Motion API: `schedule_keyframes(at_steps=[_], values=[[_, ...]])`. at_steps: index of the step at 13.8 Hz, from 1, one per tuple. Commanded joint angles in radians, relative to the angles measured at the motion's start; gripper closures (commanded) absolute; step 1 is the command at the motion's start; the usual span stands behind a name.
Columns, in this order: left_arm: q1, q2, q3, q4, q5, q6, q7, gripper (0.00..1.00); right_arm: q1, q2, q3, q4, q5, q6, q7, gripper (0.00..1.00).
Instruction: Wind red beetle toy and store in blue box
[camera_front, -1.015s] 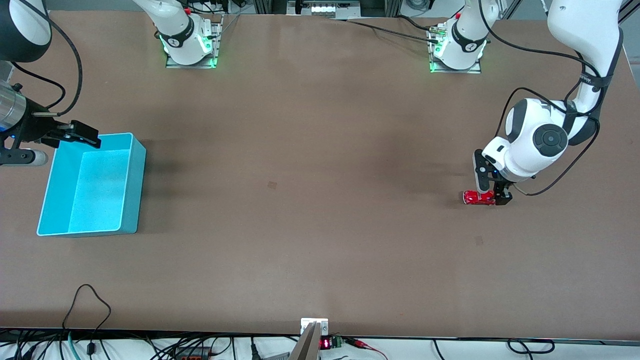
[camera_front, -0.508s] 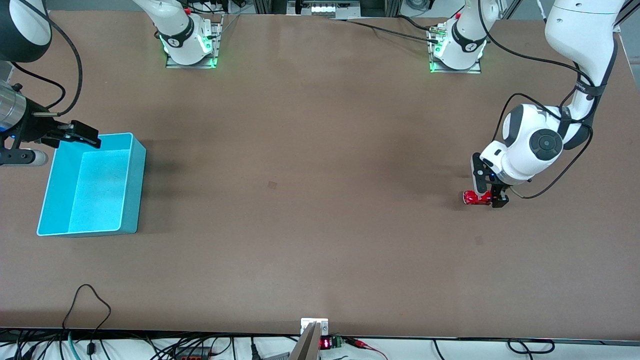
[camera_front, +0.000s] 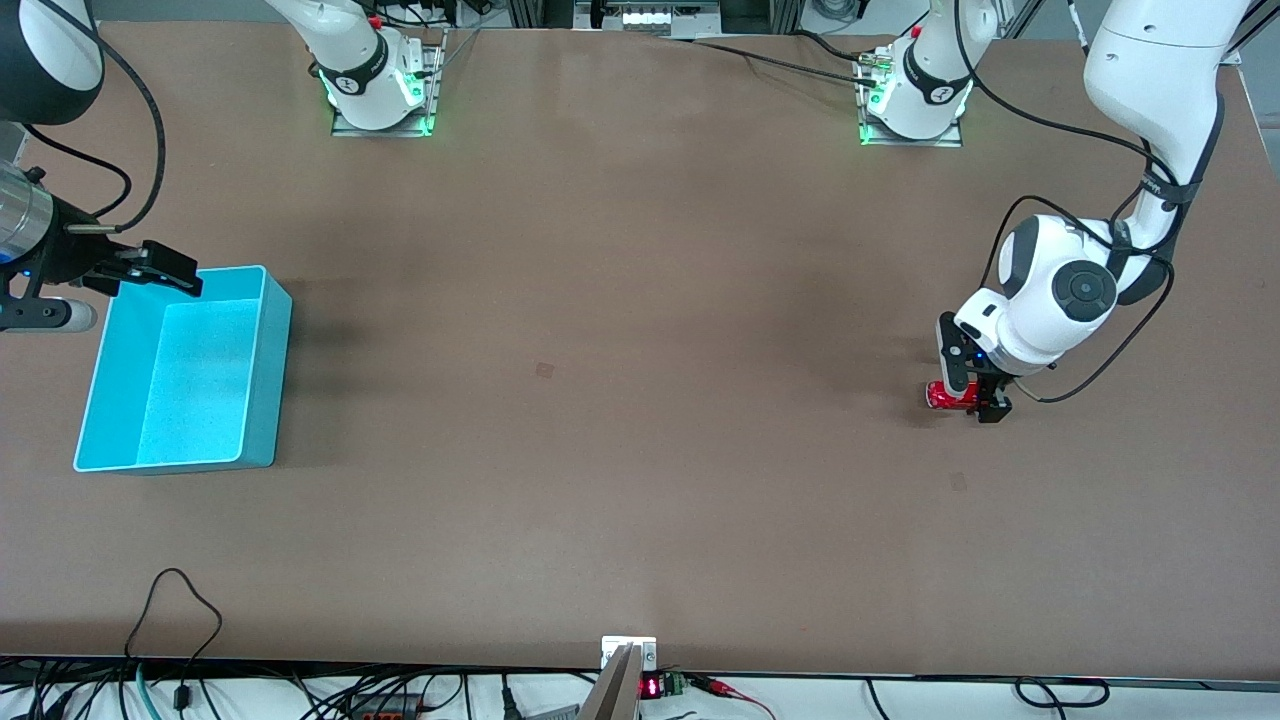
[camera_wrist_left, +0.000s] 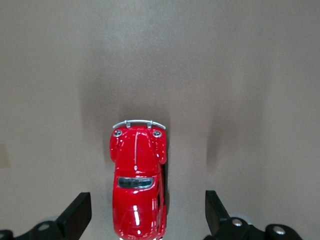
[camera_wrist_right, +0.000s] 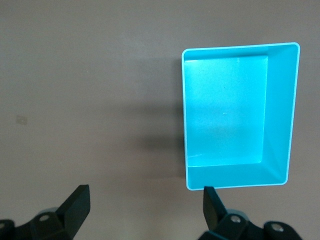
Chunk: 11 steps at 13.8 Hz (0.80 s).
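The red beetle toy (camera_front: 948, 396) stands on the table near the left arm's end. In the left wrist view the toy (camera_wrist_left: 137, 185) lies between my two black fingers with a gap on each side. My left gripper (camera_front: 972, 393) is open and low around the toy's rear, not touching it. The blue box (camera_front: 183, 369) stands at the right arm's end and is empty; it also shows in the right wrist view (camera_wrist_right: 235, 130). My right gripper (camera_front: 150, 268) is open and empty, hovering over the box's corner farthest from the front camera, and waits.
The two arm bases (camera_front: 380, 90) (camera_front: 915, 95) stand along the table's edge farthest from the front camera. Cables (camera_front: 175, 610) hang at the nearest edge. A wide stretch of brown table (camera_front: 600, 350) lies between toy and box.
My left gripper has come down lower around the red toy and shifted slightly toward the front camera. The toy, the box and the right arm have not moved.
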Motion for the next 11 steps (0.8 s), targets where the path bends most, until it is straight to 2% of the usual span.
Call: schedule_keyframes(at_steps=[1,2,3,5,9,11], values=[[0.017,0.013,-0.006,0.008,0.001,0.009,0.005,0.06,-0.003,0.001,0.003,0.008,0.01,-0.001,-0.011,0.0],[0.017,0.013,-0.006,0.01,0.002,0.009,0.005,0.14,-0.003,0.001,0.003,0.008,0.01,-0.001,-0.011,0.0],[0.017,0.014,-0.006,0.01,0.002,0.009,0.005,0.29,-0.003,0.001,0.003,0.008,0.01,0.0,-0.011,0.0],[0.016,0.014,-0.006,0.013,0.001,0.011,0.005,0.45,-0.003,0.001,0.003,0.008,0.01,0.0,-0.011,0.0],[0.016,0.014,-0.006,0.014,0.002,0.011,0.007,0.69,-0.003,0.001,0.003,0.008,0.01,0.002,-0.011,0.0],[0.016,0.013,-0.006,0.014,0.002,0.011,0.007,0.69,-0.003,0.001,0.003,0.008,0.01,0.002,-0.011,0.0]])
